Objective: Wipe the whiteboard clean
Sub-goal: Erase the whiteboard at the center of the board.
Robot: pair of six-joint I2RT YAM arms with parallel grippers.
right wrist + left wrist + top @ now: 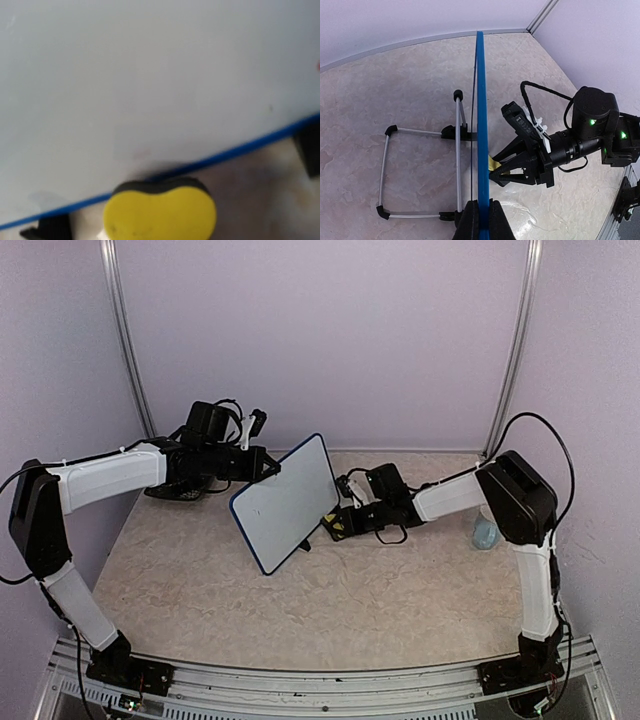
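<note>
- From the top view I see the whiteboard (285, 502) standing tilted around the middle of the table (300, 620), nearer its far edge. It is a flat rectangle with a thin dark-blue frame and rounded corners.
- The tabletop is a mottled beige, stone-like surface. A pale-blue translucent container (485, 531) sits by its right edge.
- The left gripper (272, 471) meets the board at its upper left rim. The right gripper (338, 524) sits low at the board's right lower edge.
- In the left wrist view the board shows edge-on as a narrow blue strip. My left fingers (470, 222), matte black, are clamped tight on that frame, one on each side.
- A thin silver wire stand (458, 160) with small black end caps spreads over the table on one side of the board.
- On the other side the right gripper pinches a yellow sponge (495, 164), which touches the board's face low down.
- In the right wrist view the glossy white face fills most of the picture, with a few faint marks on it. The blue rim runs slanting below it.
- The sponge, peanut-shaped with a dark backing layer, presses against the rim. A black foot (309, 150) shows near the right side.
</note>
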